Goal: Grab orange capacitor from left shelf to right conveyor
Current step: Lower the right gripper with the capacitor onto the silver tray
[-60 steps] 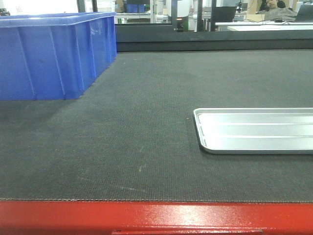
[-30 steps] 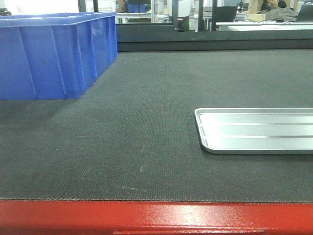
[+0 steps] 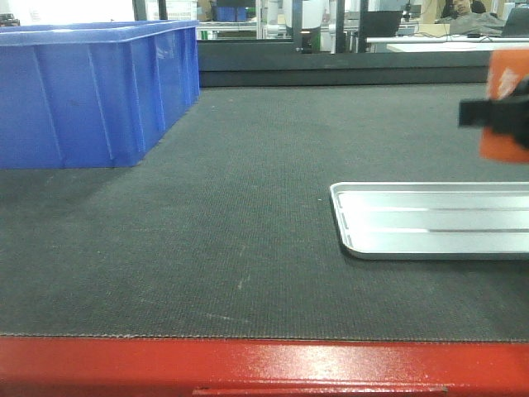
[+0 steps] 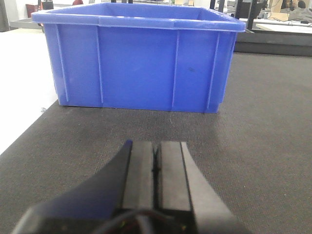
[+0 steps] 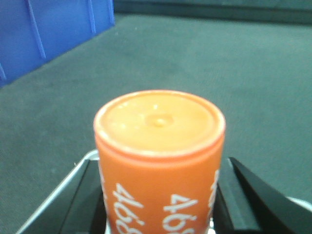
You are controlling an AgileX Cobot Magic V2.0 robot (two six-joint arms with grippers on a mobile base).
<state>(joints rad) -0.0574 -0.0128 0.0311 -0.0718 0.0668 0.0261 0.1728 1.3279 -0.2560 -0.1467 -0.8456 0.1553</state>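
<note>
The orange capacitor hangs at the right edge of the front view, above the right conveyor and the silver tray. My right gripper is shut on it. The right wrist view shows the capacitor upright with white "468" digits, squeezed between the black fingers. My left gripper is shut on nothing, low over the dark belt. The left shelf is out of view.
A blue plastic bin stands on the belt at the far left, straight ahead of the left gripper in its wrist view. A shallow silver tray lies at the right. The belt's red front edge runs along the bottom.
The right gripper with the orange capacitor has come into the front view from the right edge; it was not visible in the earlier frames. Bin and tray have not moved.
</note>
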